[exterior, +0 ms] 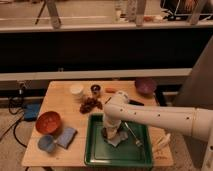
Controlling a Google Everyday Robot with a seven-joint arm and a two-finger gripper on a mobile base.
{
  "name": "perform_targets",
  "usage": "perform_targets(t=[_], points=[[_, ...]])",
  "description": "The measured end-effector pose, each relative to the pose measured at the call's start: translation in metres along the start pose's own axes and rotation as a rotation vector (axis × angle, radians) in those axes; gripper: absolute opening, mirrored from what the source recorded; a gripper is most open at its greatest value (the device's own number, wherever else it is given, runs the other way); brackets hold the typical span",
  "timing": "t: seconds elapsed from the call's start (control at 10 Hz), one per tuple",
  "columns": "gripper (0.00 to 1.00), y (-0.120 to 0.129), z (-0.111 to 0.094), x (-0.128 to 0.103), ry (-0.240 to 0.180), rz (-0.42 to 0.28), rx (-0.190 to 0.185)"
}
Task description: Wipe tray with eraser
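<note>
A green tray [95, 155] lies at the front middle of the wooden table. My white arm reaches in from the right and bends down into it. My gripper [112, 134] is down at the tray floor, left of the middle. A greyish pad, which looks like the eraser [117, 141], lies under it against the floor. A metal fork [133, 135] lies in the tray just right of the gripper.
Left of the tray are an orange bowl [48, 121], a small blue bowl [45, 143] and a blue sponge [67, 136]. Behind it are a white cup [76, 90], a dark cup [95, 89], a brown heap [90, 105], a carrot [111, 90] and a purple bowl [145, 86].
</note>
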Motion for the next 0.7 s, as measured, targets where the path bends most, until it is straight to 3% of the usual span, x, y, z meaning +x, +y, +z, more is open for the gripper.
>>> perform_targets(t=[0.3,0.5,0.7], points=[[0.00,-0.012,0.007,-0.040,-0.018,-0.090,-0.004],[0.00,-0.003,0.011,-0.067,-0.034,-0.167,-0.020],[0.00,0.012,0.011,-0.076,-0.040,-0.209,-0.036]])
